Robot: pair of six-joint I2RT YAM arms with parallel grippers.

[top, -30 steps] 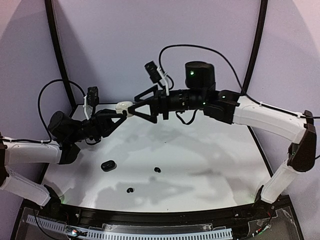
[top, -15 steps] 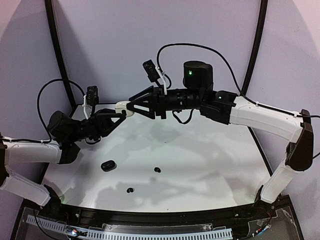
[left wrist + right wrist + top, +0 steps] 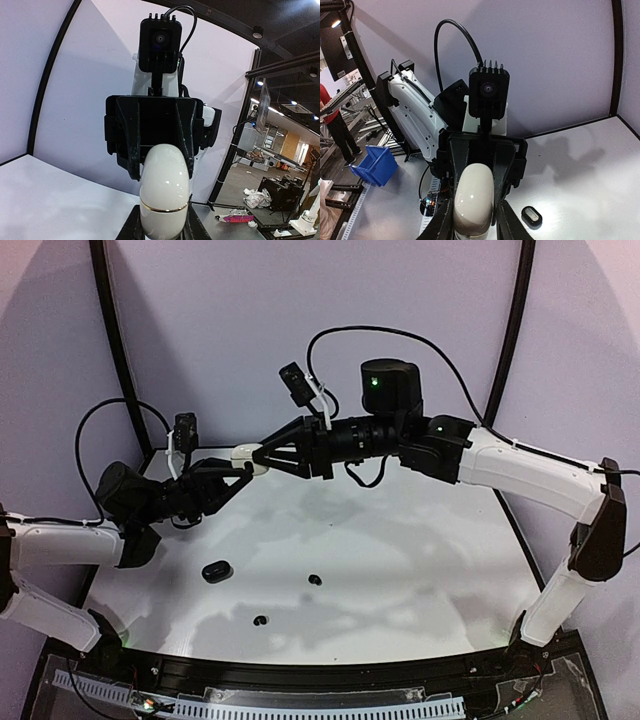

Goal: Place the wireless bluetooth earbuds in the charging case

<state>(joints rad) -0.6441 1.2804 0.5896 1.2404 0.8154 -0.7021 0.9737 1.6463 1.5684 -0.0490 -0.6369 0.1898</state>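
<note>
Our left arm (image 3: 60, 540) and right arm (image 3: 530, 475) reach level toward each other over the table's (image 3: 420, 570) 11 o'clock. There the left gripper (image 3: 238, 472) and right gripper (image 3: 262, 458) each pinch an end of the white charging case (image 3: 246, 453), held aloft. We judge handing the case to the right gripper comes next, with the left letting go. Two black earbuds (image 3: 314, 580) lie toward 6 o'clock.

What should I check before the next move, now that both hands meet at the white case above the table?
1. Left hand shut on white case: ok.
2. Right hand closed on the case's other end: ok.
3. Case lid shut: ok, seam looks closed.
4. Black earbuds lying free on the table: ok.
5. White earbuds located: cannot tell, none in view.
6. Black case clear of both arms: ok.
</note>
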